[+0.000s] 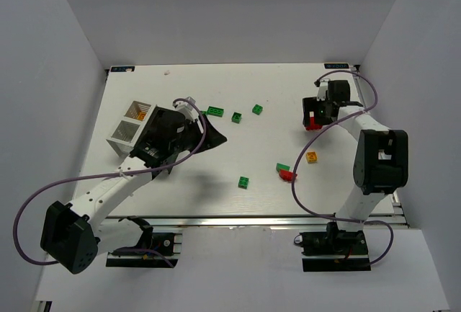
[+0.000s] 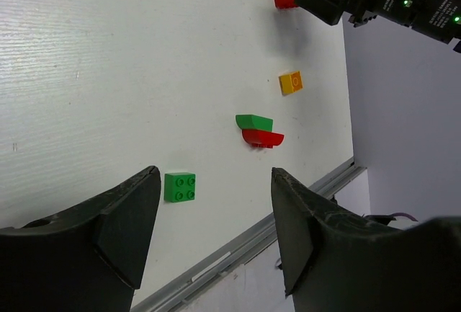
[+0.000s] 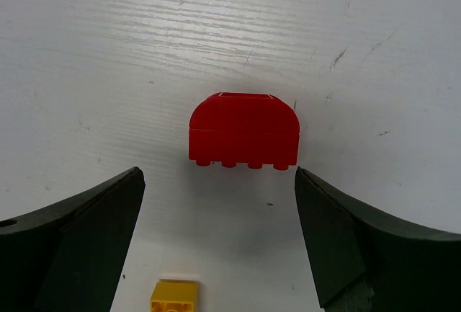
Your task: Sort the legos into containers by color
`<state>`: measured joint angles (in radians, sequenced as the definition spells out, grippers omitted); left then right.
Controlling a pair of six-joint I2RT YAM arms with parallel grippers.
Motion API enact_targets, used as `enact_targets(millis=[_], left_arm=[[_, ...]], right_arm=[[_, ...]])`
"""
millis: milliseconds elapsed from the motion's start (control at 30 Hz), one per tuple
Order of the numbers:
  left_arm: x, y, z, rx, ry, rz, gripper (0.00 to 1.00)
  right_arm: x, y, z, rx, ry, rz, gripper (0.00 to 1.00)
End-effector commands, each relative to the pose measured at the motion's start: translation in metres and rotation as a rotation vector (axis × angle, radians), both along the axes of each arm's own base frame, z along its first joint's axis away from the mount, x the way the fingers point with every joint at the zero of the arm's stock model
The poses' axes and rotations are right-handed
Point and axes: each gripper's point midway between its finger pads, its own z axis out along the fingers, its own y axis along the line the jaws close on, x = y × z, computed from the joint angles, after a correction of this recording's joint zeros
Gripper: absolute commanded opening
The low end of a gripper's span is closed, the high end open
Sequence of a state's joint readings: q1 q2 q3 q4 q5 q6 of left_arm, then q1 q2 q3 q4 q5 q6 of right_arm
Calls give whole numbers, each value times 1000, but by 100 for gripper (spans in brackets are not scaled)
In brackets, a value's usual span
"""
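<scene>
White containers [image 1: 130, 123] sit just beside the left gripper [image 2: 216, 176]. Its fingers are released and empty, with a green lego [image 2: 179, 186] by one fingertip. The right gripper [image 3: 217, 179] is spread wide, a red lego [image 3: 243, 128] untouched just beyond its fingertips. Its casing print [image 2: 432, 13] is too blurred to read.

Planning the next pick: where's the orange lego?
Top view, right side of the table: the orange lego lies just up-right of the green-and-red pair.
</scene>
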<state>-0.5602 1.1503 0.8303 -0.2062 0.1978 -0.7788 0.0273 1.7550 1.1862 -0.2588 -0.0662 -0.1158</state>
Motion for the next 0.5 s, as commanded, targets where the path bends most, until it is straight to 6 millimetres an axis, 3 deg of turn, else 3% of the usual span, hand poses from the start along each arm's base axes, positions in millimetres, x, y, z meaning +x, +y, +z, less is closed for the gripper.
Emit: enact_targets(millis=[0, 467], left_arm=[[0, 1, 8, -15, -25, 16, 72], [10, -7, 1, 4, -17, -4, 72]], right_arm=[[18, -8, 9, -40, -44, -11, 89], [17, -10, -22, -52, 0, -17, 89]])
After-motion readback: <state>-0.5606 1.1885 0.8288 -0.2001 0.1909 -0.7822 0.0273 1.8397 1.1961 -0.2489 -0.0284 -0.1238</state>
